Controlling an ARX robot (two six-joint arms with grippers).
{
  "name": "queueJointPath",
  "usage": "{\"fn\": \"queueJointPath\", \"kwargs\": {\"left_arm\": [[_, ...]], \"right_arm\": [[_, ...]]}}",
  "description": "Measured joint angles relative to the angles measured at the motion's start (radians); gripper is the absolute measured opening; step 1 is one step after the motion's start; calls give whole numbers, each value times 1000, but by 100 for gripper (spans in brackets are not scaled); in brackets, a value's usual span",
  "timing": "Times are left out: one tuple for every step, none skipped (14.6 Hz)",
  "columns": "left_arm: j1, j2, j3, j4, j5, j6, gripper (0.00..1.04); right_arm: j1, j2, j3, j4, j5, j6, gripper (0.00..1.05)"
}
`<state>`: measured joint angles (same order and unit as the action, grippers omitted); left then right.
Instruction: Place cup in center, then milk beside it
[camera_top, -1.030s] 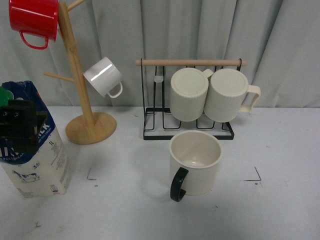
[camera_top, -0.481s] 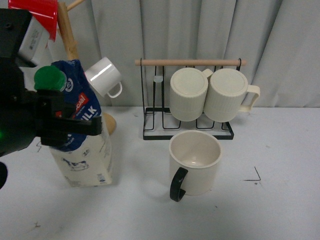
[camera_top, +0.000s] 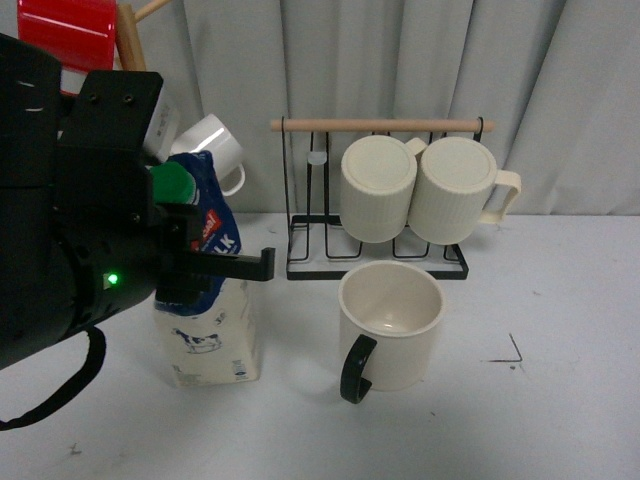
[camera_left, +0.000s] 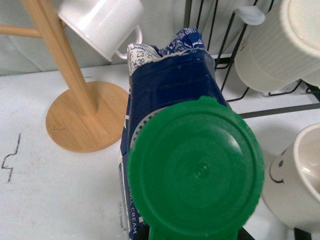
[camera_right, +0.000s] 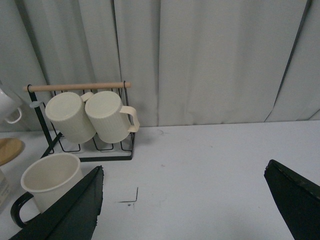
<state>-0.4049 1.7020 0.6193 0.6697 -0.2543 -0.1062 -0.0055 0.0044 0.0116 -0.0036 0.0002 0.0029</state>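
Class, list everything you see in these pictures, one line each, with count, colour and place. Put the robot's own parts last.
cup: one, cream with black handle, on the table, right of the carton
milk carton: one, blue and white with green cap, upright, left of the cup
ribbed mugs: two, cream, side by side on the rack
rack: one, black wire with wooden bar, behind the cup
small mug: one, white, hanging on the mug tree
red mug: one, red, top left
mug tree: one, wooden, back left
corner mark: one, black, right of the cup
table: one, grey-white
curtain: grey, behind
left claw: black, shut on the carton's top
right claw: black, open over the table
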Motion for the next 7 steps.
{"fn": "queueJointPath", "kwargs": {"left_arm": [[-11, 13, 15, 4, 0, -6, 3], [-20, 20, 27, 3, 0, -19, 3], [-26, 29, 35, 6, 0, -25, 3], [-32, 43, 47, 6, -1, -27, 3], [-39, 57, 62, -5, -6, -35, 3], [-46, 68, 71, -6, -13, -47, 3], [-56, 76, 77, -2, -20, -50, 3]], "right_arm": [[0, 0, 0, 0, 0, 0, 98], [0, 0, 0, 0, 0, 0, 98], [0, 0, 0, 0, 0, 0, 98], [0, 0, 0, 0, 0, 0, 98], [0, 0, 0, 0, 0, 0, 98], [0, 0, 0, 0, 0, 0, 98], [0, 0, 0, 0, 0, 0, 98]]}}
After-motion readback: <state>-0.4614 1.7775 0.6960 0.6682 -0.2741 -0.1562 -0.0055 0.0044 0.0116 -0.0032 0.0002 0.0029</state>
